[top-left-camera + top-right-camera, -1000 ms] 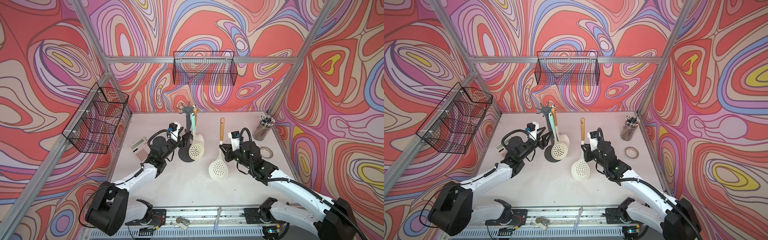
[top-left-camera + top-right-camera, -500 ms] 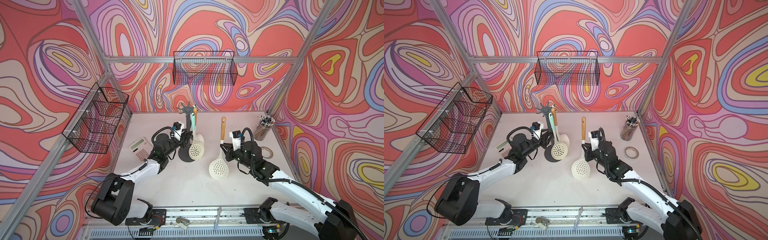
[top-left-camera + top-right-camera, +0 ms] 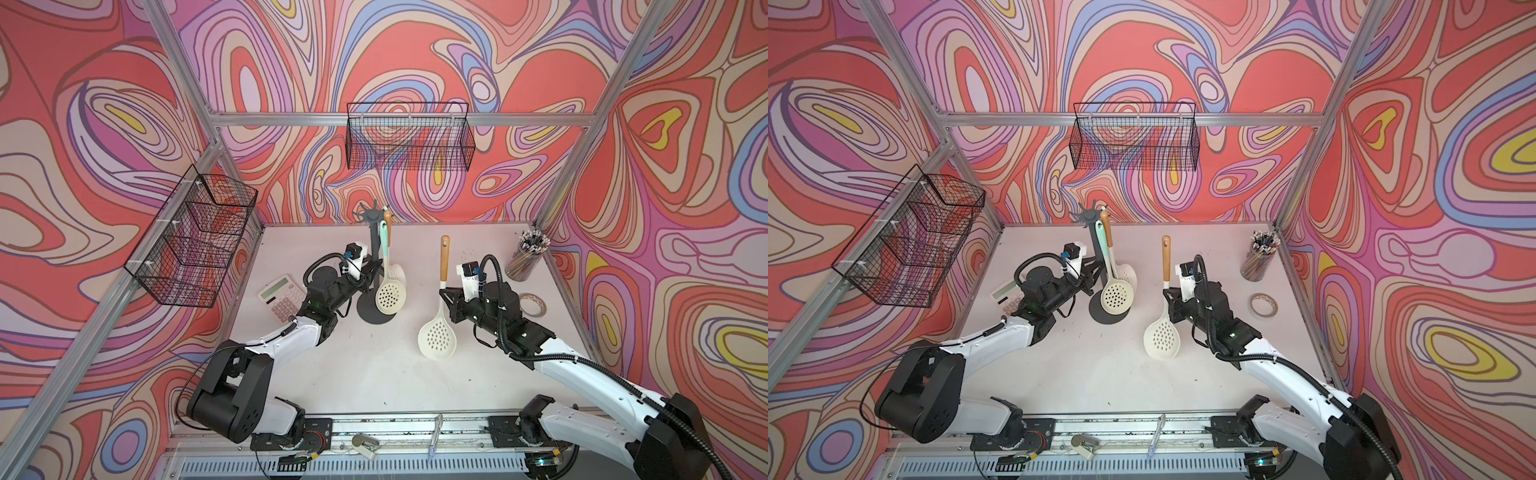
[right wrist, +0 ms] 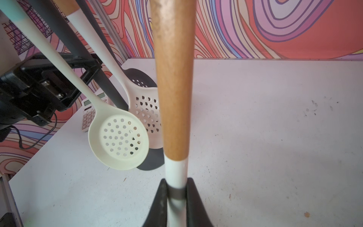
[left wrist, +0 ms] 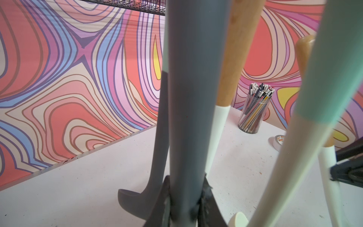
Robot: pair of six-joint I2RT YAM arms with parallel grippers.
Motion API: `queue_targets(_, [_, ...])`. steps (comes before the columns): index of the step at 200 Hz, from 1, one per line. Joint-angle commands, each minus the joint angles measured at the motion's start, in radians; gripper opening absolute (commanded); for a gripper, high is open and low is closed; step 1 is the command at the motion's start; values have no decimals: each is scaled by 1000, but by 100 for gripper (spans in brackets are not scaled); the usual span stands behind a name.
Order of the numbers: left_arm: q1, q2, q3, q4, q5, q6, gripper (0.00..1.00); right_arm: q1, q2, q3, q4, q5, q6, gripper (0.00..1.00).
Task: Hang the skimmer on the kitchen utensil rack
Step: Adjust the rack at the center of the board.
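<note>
The kitchen utensil rack [image 3: 376, 249] stands mid-table on its round base [image 3: 370, 313], star crown on top. My left gripper [image 3: 371, 271] is shut on its grey pole [image 5: 186, 98], one finger on each side. My right gripper [image 3: 444, 293] is shut on the skimmer [image 3: 437, 337], on its white neck [image 4: 176, 173] just below the wooden handle [image 4: 173, 88]. The skimmer is held upright to the right of the rack, apart from it, cream perforated head down. In both top views its head [image 3: 1162, 336] is low over the table.
On the rack hang a mint-handled cream strainer spoon [image 3: 390, 295] and a wooden-handled slotted spatula [image 4: 145, 110]. A calculator [image 3: 282, 295] lies left of the rack; a pencil cup [image 3: 525, 259] and tape roll [image 3: 532, 303] are at right. Wire baskets [image 3: 409, 139] [image 3: 195, 241] hang on the walls.
My left gripper has reached in to the rack's pole and shut on it. The right arm and the skimmer have barely moved.
</note>
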Motion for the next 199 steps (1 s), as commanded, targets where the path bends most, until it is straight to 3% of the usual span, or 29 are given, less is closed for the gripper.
queue_targets(1, [-16,-2,-5,75,-47,-63,0,-4,-2,28,48,-3,-1,0])
queue_targets(43, [-68,-19,-25,110,-204,-34,0,-5,-2,61,50,-51,-41,0])
queue_targets(72, [-134,-9,-13,107,-345,35,0,-6,19,110,41,-127,-84,0])
queue_targets(123, [-190,40,5,160,-538,30,0,-6,77,219,-9,-279,-155,0])
queue_targets(199, [-292,159,45,306,-823,75,0,-6,110,293,-71,-330,-218,0])
